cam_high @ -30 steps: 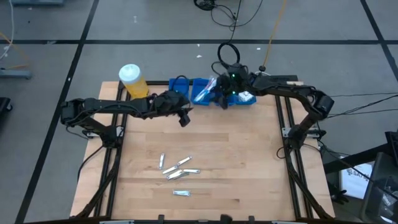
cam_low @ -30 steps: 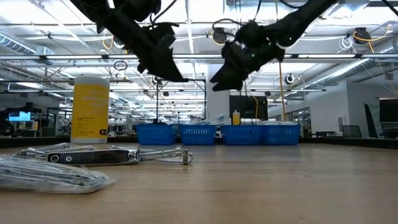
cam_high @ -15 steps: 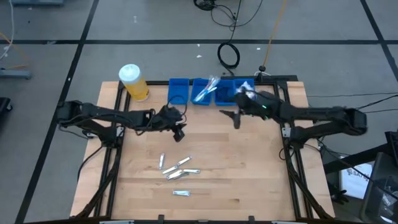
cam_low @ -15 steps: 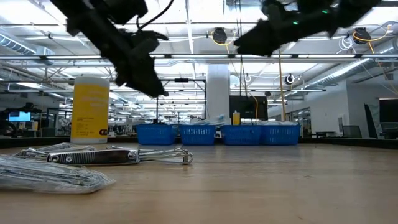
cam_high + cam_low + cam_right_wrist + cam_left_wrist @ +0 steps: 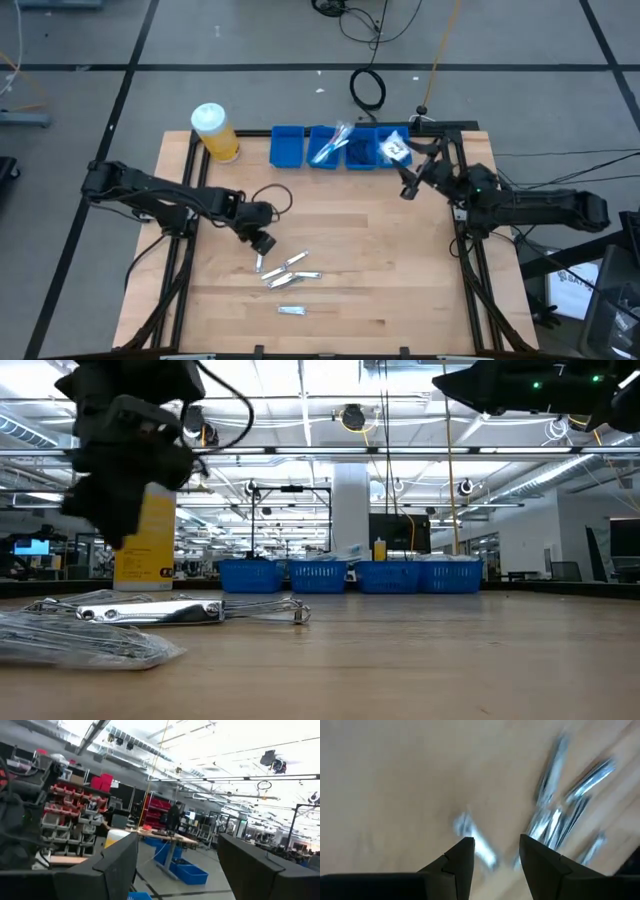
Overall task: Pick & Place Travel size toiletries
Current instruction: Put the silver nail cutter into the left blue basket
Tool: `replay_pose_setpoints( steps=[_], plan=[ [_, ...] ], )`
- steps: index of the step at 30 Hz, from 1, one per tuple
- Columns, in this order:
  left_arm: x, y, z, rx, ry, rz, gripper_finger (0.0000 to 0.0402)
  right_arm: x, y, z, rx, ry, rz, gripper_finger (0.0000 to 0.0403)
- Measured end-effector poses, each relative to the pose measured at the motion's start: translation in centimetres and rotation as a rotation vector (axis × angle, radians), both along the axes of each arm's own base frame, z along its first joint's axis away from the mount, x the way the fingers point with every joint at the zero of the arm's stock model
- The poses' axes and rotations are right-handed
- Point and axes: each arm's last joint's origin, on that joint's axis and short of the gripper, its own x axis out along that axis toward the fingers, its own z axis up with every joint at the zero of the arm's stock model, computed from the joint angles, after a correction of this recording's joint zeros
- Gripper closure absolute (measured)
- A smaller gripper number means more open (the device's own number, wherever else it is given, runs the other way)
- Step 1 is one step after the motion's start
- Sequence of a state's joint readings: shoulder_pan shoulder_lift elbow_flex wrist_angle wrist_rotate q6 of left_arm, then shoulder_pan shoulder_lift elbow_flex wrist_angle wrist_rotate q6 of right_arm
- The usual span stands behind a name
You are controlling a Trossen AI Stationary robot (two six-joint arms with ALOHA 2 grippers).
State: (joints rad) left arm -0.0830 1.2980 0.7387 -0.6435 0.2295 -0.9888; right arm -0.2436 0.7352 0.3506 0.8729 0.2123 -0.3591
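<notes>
The toiletries [image 5: 285, 270] lie as a loose heap of small silvery pieces on the wood near the table's middle, with one more piece [image 5: 291, 311] nearer the near edge. The low view shows them as shiny items [image 5: 160, 610] beside a clear-wrapped packet [image 5: 80, 642]. My left gripper [image 5: 262, 243] hangs open just above the heap's left end; its wrist view shows blurred silver pieces [image 5: 555, 820] below the open gripper [image 5: 496, 851]. My right gripper [image 5: 408, 188] is open near the table's right side, holding nothing, and its wrist view [image 5: 177, 850] looks out into the room.
A blue compartment tray [image 5: 287, 147] stands along the far edge, with toiletries in its middle and right compartments. A yellow white-capped jar [image 5: 213, 130] stands at the far left corner. Black frame rails [image 5: 180, 260] run along both sides of the table. Bare wood lies between heap and tray.
My left gripper has swung from beside the tray toward the near edge and come down over the heap of toiletries. My right gripper has drawn back from above the tray toward the table's right edge and tipped upward, now facing the room. The toiletries on the table have stayed put.
</notes>
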Motion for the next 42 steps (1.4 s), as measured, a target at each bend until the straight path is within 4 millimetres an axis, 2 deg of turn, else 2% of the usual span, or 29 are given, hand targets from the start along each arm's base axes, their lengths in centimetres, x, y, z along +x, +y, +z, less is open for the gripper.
replay_pose_setpoints(
  steps=[2, 5, 10, 16, 26, 33, 36, 42],
  plan=[
    [-0.3, -0.4, -0.4, -0.056, 0.082, 0.03, 0.025, -0.2, 0.1, 0.0, -0.017, 0.005, -0.006, 0.0147],
    [-0.4, -0.8, -0.8, -0.05, 0.162, 0.084, 0.025, -0.5, 0.1, 0.2, -0.041, 0.001, -0.015, 0.0147],
    [-0.2, -1.0, -1.5, 0.001, 0.202, 0.164, 0.025, -0.8, 0.2, 0.6, -0.061, -0.039, -0.02, 0.0147],
    [0.1, -2.8, -2.9, 0.04, 0.264, 0.208, 0.025, -1.1, 0.3, 1.2, -0.105, -0.099, -0.036, 0.0147],
    [1.0, -4.8, -3.8, 0.05, 0.203, 0.33, 0.025, -1.3, 0.3, 1.5, -0.12, -0.123, -0.042, 0.0147],
    [1.2, -5.8, -6.1, 0.093, 0.298, 0.367, 0.025, -1.2, 0.3, 1.4, -0.119, -0.118, -0.04, 0.0147],
    [1.3, -6.0, -6.7, 0.102, 0.33, 0.37, 0.025, -1.2, 0.4, 1.3, -0.101, -0.114, -0.028, 0.0147],
    [1.2, -5.8, -6.6, 0.182, 0.299, 0.384, 0.0252, -1.1, 0.3, 1.3, -0.072, -0.117, -0.011, 0.0147]
  ],
)
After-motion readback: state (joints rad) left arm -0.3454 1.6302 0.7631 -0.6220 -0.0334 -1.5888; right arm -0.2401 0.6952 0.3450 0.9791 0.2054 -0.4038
